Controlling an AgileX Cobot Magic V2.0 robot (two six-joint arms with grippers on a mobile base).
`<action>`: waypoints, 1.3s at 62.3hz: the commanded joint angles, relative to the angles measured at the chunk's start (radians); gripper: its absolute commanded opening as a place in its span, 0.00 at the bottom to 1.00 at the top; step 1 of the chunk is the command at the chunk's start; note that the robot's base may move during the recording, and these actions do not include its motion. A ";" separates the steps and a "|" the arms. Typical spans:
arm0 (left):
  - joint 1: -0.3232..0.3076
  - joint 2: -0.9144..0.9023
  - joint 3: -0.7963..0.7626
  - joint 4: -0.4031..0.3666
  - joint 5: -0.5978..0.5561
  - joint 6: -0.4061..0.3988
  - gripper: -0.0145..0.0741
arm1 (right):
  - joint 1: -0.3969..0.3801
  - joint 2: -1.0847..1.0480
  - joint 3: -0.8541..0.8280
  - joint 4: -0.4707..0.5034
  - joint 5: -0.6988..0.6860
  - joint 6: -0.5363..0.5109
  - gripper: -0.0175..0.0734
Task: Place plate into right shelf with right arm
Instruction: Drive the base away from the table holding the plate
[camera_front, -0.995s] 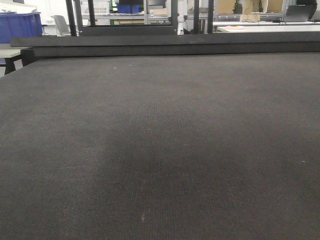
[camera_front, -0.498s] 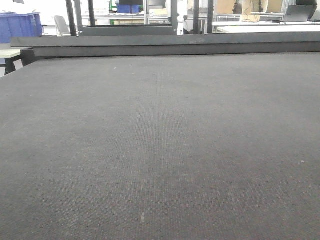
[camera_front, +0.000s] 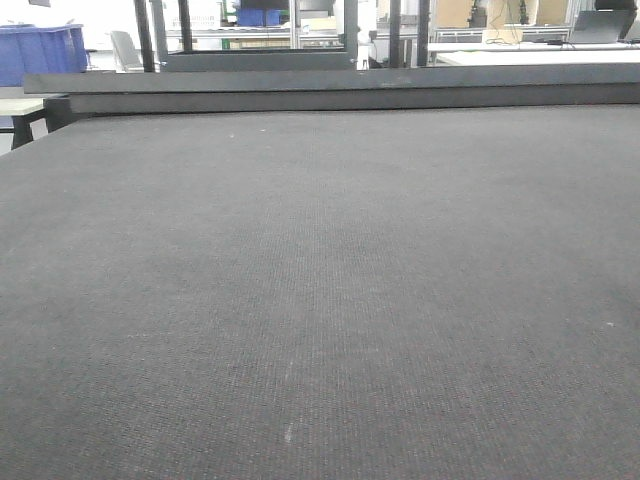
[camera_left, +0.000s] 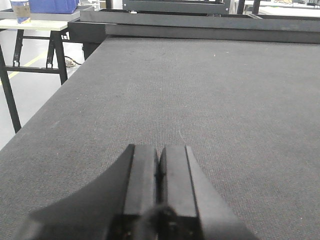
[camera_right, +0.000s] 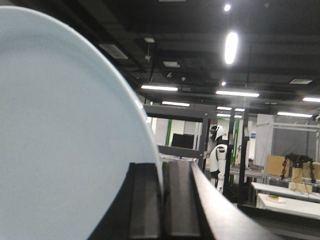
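**A:** Where is the plate?

**B:** In my right gripper. It is pinched narrow on the rim, and the plate spreads up and to the left of it, its flat face in line with the fingers. That wrist points upward, toward the ceiling lights.

**A:** And the shelf?

**B:** I can't pick it out for sure. A dark frame stands ahead of that wrist, but I can't tell whether it's the one. I reckon the plate has to go in rim first, face turned level with a board.

**A:** Your left arm?

**B:** My left gripper is closed on nothing, low over the counter, so the right is the arm for it.

**A:** Any containers?

**B:** A blue bin beyond the counter's far left corner. Its contents are hidden.
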 joint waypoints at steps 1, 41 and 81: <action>0.001 -0.006 0.010 -0.006 -0.086 -0.003 0.11 | -0.005 0.016 0.005 -0.008 -0.146 -0.009 0.26; 0.001 -0.006 0.010 -0.006 -0.086 -0.003 0.11 | -0.005 0.016 0.012 -0.008 -0.137 -0.009 0.26; 0.001 -0.006 0.010 -0.006 -0.086 -0.003 0.11 | -0.005 0.016 0.012 -0.008 -0.137 -0.009 0.26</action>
